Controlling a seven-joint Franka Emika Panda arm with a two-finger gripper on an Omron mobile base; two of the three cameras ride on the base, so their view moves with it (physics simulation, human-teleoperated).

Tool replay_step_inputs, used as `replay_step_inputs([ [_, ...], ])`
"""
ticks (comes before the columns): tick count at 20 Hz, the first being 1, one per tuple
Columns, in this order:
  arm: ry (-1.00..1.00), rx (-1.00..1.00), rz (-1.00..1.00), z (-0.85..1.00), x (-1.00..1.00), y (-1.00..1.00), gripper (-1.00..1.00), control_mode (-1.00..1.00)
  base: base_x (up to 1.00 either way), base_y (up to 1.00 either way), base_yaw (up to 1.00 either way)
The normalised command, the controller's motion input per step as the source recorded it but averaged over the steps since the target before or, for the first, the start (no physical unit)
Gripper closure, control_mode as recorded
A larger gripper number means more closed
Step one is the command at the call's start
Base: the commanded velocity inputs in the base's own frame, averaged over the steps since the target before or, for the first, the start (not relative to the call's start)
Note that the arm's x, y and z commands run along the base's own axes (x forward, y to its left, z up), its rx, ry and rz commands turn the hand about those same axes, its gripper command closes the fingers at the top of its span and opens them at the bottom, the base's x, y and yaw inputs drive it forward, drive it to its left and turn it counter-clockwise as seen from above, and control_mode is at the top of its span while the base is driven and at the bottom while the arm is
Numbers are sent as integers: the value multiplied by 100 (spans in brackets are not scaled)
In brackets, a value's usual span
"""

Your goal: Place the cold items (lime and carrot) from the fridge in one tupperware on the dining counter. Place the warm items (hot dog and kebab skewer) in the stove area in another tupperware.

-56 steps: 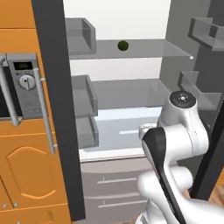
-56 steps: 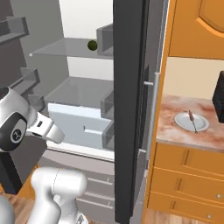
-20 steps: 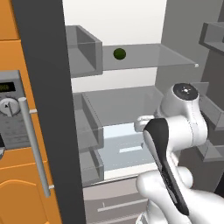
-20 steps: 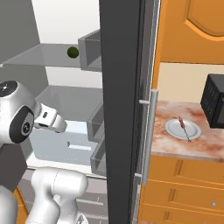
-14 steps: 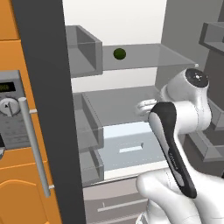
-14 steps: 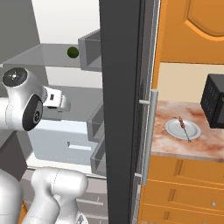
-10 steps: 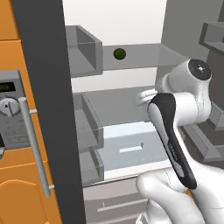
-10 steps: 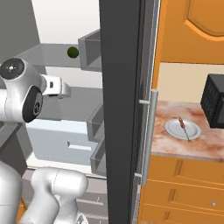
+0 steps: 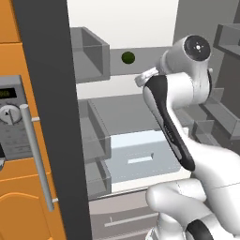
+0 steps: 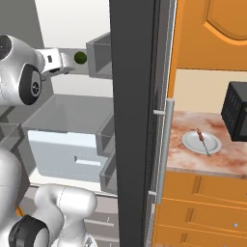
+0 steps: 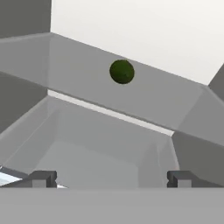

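Observation:
A dark green lime (image 9: pixel 128 57) (image 10: pixel 80 58) (image 11: pixel 121 71) rests on the upper glass shelf (image 9: pixel 136 70) inside the open fridge. My gripper (image 9: pixel 140 79) (image 10: pixel 65 66) (image 11: pixel 111 179) hovers at that shelf's height, a short way in front of the lime and pointed at it. Its fingers stand open, with nothing between them. To the right of the fridge, the kebab skewer (image 10: pixel 201 138) lies on a white plate (image 10: pixel 193 143) on the marble counter.
Dark fridge door edges (image 9: pixel 47 117) (image 10: pixel 135 120) frame the opening on both sides, with grey bins (image 9: pixel 89 54) (image 10: pixel 99 60) beside the shelves. A pale crisper drawer (image 9: pixel 140 159) (image 10: pixel 72 154) sits below. A black appliance (image 10: pixel 236 118) stands on the counter (image 10: pixel 193 164).
My arm has swung the hand up from the crisper drawer's level to the upper shelf, closer to the lime. The gripper stayed open. The lime has not moved.

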Motion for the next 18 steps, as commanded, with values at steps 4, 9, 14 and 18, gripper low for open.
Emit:
replay_step_inputs([
  [4, 9, -2, 1, 8, 50, 22, -100, -100, 0, 0, 0],
  [9, 8, 0, 0, 2, 60, 7, -100, -100, 0, 0, 0],
  [14, 1, 0, 0, 3, 57, 0, -100, -100, 0, 0, 0],
  [18, 6, 0, 0, 0, 54, 0, -100, -100, 0, 0, 0],
])
